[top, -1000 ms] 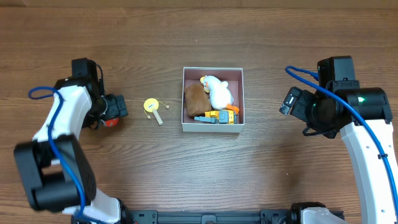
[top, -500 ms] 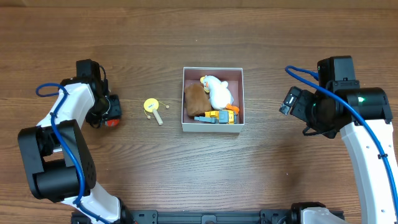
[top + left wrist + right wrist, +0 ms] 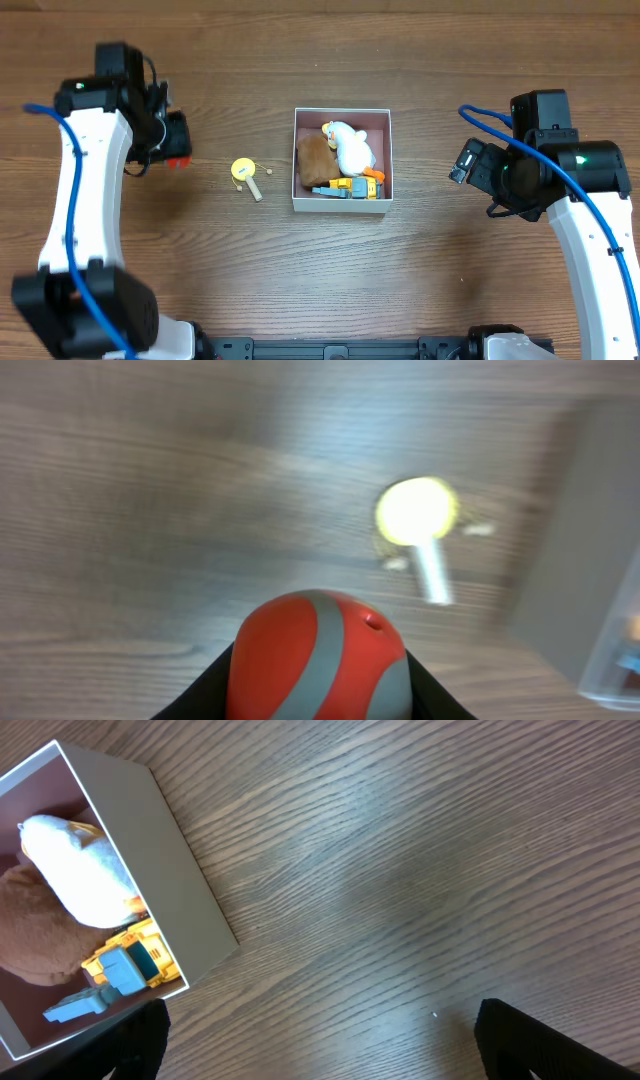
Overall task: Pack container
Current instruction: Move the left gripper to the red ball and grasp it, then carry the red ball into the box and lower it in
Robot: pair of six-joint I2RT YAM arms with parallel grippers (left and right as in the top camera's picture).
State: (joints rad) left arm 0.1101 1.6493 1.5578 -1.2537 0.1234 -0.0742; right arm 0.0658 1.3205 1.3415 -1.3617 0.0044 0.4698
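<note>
A red ball with grey stripes (image 3: 320,655) sits between the black fingers of my left gripper (image 3: 320,695), which is shut on it. From overhead that gripper (image 3: 177,148) hangs left of the table's middle, with the ball (image 3: 179,160) showing as a red edge beneath it. The container (image 3: 340,207), a white-walled box with a pink inside, stands at the centre. It holds a white plush duck (image 3: 350,147), a brown plush (image 3: 316,160) and a yellow and blue truck (image 3: 350,187). My right gripper (image 3: 320,1050) is open over bare wood to the right of the container (image 3: 170,850).
A yellow round toy with a pale handle (image 3: 244,173) lies on the wood between the left gripper and the container; it shows blurred in the left wrist view (image 3: 415,515). The right arm (image 3: 560,170) stands at the right side.
The left gripper has shut on the red ball and carried it up and toward the far side of the table. The right arm has not moved.
</note>
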